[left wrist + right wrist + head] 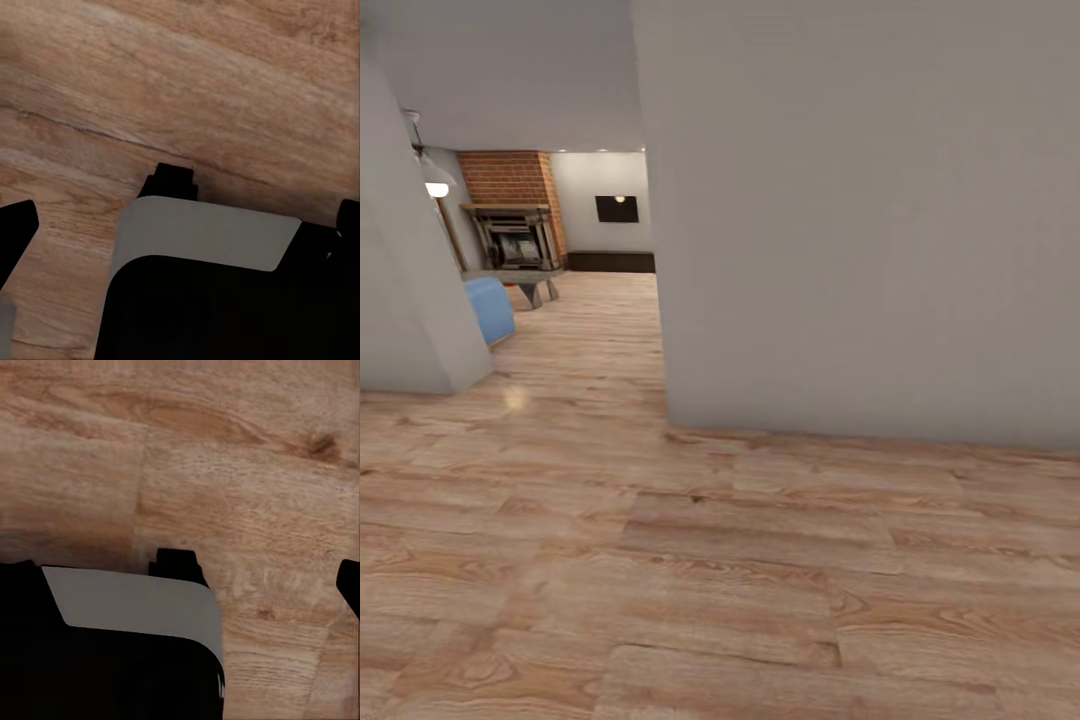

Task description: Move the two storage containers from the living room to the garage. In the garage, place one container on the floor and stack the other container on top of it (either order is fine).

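Observation:
The storage containers and the garage are out of view. Through a doorway gap ahead on the left lies the living room (575, 270), with light wood planks. In the left wrist view, my left gripper (180, 225) hangs open over the wood planks (225, 90), its black fingertips (16, 225) far apart and nothing between them. In the right wrist view, my right gripper (180, 585) also stands open and holds nothing, with one fingertip (349, 583) at the picture's edge. Under both lies my own grey and black body (202, 240).
A broad grey wall (860, 220) blocks the way ahead and to the right. A second wall corner (410, 300) stands at the left. Beyond the gap I see a blue sofa (490, 308), a dark bench (525, 280), a brick fireplace (512, 235) and a black TV (617, 208).

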Tool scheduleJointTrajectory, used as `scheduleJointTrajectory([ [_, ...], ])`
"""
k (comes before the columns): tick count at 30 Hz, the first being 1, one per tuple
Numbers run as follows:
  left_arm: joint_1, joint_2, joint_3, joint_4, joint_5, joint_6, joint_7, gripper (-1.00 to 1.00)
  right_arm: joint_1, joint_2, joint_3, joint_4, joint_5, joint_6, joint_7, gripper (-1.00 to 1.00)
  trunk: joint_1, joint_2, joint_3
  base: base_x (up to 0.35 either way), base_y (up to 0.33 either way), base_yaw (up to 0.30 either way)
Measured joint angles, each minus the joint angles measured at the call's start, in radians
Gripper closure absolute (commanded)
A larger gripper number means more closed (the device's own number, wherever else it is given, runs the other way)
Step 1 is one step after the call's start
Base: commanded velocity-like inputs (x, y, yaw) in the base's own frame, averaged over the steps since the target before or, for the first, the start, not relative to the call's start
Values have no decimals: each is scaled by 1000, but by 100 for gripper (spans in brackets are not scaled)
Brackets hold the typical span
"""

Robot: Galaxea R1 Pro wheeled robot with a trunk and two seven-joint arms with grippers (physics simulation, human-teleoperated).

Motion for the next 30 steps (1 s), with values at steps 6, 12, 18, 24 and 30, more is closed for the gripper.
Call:
scheduleJointTrajectory([
  [6,0,0,0,0,0,0,0,-100,0,-1,0,0,0,0,0,-100,0,0,0,322,0,274],
  [12,0,0,0,0,0,0,0,-100,0,0,0,0,0,0,0,-100,0,0,0,322,0,274],
  [18,0,0,0,1,0,0,0,-100,0,-1,0,0,0,0,0,-100,0,0,0,322,0,274],
  [24,0,0,0,0,0,0,0,-100,0,-1,0,0,0,0,0,-100,0,0,0,322,0,273],
  [30,0,0,0,0,0,0,0,-100,0,-1,0,0,0,0,0,-100,0,0,0,322,0,273],
])
